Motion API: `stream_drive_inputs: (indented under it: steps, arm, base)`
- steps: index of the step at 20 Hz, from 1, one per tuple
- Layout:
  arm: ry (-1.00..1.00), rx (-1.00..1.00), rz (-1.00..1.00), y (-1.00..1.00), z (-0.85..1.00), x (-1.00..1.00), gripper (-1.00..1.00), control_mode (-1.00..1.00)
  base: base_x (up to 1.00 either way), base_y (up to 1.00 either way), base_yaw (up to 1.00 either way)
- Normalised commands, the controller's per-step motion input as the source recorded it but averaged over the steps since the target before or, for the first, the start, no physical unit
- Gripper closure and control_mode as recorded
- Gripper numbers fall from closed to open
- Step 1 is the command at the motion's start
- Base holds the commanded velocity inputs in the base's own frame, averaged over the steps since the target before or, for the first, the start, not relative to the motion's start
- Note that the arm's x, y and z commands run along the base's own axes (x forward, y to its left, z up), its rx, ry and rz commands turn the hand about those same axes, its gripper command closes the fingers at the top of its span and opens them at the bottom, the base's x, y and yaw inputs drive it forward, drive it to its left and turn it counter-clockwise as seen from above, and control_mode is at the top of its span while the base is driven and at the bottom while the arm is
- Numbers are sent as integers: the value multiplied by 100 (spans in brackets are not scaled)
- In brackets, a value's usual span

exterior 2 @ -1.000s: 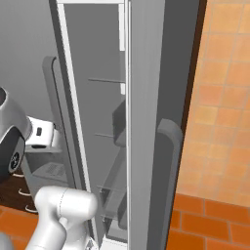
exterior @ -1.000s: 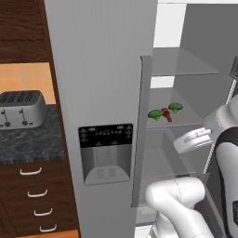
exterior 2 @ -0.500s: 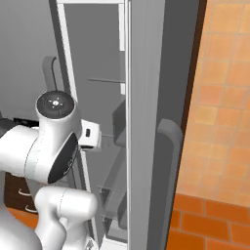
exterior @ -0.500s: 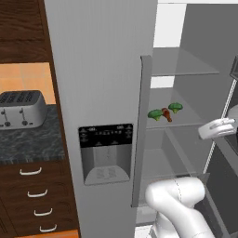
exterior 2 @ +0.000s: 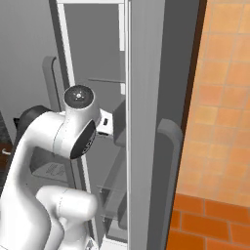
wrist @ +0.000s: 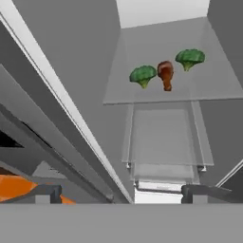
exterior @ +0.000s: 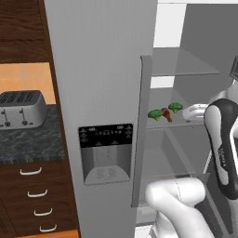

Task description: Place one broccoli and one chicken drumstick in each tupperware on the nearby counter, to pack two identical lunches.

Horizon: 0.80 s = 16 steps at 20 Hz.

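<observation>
The fridge (exterior: 102, 69) stands open on its right side, and the white arm reaches in toward a glass shelf (wrist: 166, 92) at mid height. On that shelf lie two broccoli florets and one chicken drumstick in a short row. In the hand view the nearer broccoli (wrist: 142, 75) sits at the left, the chicken drumstick (wrist: 165, 73) just beside it in the middle, and the other broccoli (wrist: 190, 58) to the right and a little further back. The drumstick is dark reddish brown, its rounded end pointing to the back of the fridge. From the left base view the same three show as a small cluster: a green floret (exterior: 155, 114), the drumstick (exterior: 166, 114) close against it, and the second floret (exterior: 175, 107) behind.

The tool (wrist: 121, 192) hangs above and in front of the shelf, well apart from the food, its two dark fingertips (wrist: 47, 192) spread wide with nothing between them. Below the shelf a clear drawer (wrist: 163, 142) sits in the fridge body.

To the left of the fridge, the dark speckled desk (exterior: 28, 139) carries a silver toaster (exterior: 21, 109) over brown cabinets with curved silver handles (exterior: 32, 172). In the right base view the arm's upper joint (exterior 2: 78, 122) stands just before the open fridge, beside an orange tiled wall (exterior 2: 219, 97).
</observation>
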Motion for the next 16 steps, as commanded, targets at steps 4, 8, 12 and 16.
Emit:
stream_drive_inputs:
  steps: [4, 8, 12, 16]
  arm:
    - [-5, 21, -25, -10, -23, 72, -100, -100]
    - [0, 23, -9, -20, -10, 79, -100, -100]
    - [7, 24, 0, -9, -13, 78, -100, -100]
    - [18, 22, -9, 0, -26, 68, -100, -100]
  base:
    - [0, 0, 0]
    - [0, 0, 0]
    - [0, 0, 0]
    - [0, 0, 0]
